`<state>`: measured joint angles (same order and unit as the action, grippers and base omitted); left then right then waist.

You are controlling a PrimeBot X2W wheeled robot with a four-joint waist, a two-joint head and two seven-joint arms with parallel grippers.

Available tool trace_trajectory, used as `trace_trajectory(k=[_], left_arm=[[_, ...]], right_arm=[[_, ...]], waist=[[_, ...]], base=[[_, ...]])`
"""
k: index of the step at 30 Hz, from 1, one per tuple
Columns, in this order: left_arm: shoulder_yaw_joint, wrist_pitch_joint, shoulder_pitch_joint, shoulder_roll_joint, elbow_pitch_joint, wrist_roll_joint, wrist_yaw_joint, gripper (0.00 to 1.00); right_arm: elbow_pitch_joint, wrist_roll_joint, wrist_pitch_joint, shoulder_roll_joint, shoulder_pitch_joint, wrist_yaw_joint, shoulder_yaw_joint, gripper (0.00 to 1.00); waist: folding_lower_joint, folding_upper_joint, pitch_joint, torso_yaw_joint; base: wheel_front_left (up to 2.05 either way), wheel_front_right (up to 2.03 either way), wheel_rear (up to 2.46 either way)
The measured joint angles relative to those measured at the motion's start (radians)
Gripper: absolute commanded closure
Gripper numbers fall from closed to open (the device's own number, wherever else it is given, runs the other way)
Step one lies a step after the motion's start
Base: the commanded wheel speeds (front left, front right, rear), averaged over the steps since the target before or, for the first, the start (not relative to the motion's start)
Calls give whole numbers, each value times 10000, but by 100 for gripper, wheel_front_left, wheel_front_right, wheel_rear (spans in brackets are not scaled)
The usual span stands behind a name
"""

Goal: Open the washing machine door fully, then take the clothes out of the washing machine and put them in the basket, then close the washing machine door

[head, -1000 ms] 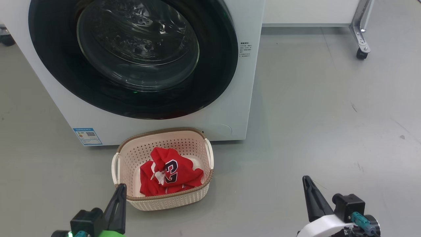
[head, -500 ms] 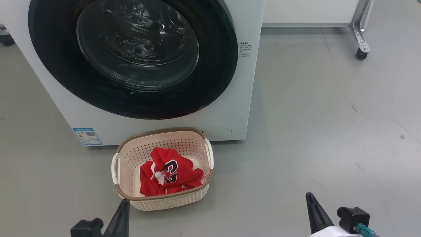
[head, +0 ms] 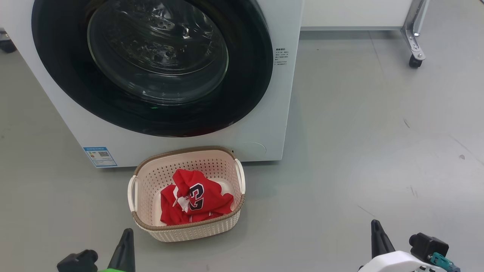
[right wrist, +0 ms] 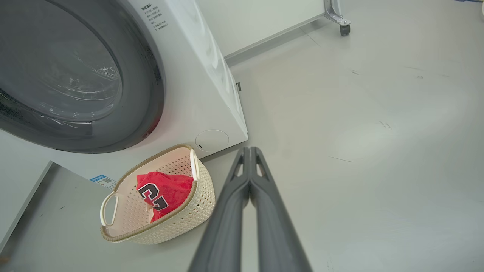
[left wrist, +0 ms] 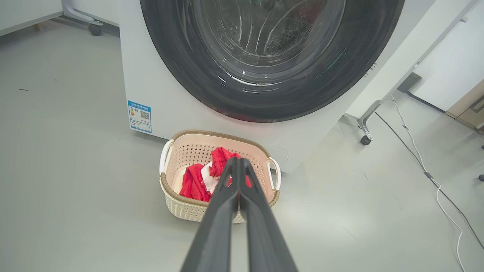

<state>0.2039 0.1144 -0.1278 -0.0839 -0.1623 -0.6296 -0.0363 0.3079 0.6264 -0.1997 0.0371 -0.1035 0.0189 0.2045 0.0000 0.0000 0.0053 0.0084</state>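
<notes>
the washing machine [head: 264,113] stood white and square on the grey floor [head: 359,132], taking up the upper left of the head view. its door [head: 151,117], a round glossy black frame with a bulging clear glass centre, lay flat against the machine's front, closed, and the steel drum showed dimly through the glass. the basket [head: 189,231], cream and perforated with a brown rim and 2 white handles, sat on the floor just in front of the machine, below the door's lower edge. the clothes [head: 206,202] lay bunched inside the basket, bright red with white trim, a dark navy number outlined in white facing up. the left gripper [head: 127,232] sat low at the lower left, near the basket's front left corner but apart from it, its 2 dark fingers [left wrist: 223,211] pressed together and holding nothing. the right gripper [head: 375,223] sat at the lower right over bare floor, well apart from the basket, its fingers [right wrist: 230,211] likewise pinched together and empty. a small blue label [head: 100,156] was stuck on the machine's lower left corner.
</notes>
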Motion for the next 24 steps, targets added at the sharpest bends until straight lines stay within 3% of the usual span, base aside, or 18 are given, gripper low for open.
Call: trace_trajectory(k=[24], left_arm=[[-650,-533,413,-2,-224,-3078,420,100]], right_arm=[[-196,3189,723,221,360,-353,-727,100]], waist=[[0,0,-1,-25]], base=[[0,0,0]])
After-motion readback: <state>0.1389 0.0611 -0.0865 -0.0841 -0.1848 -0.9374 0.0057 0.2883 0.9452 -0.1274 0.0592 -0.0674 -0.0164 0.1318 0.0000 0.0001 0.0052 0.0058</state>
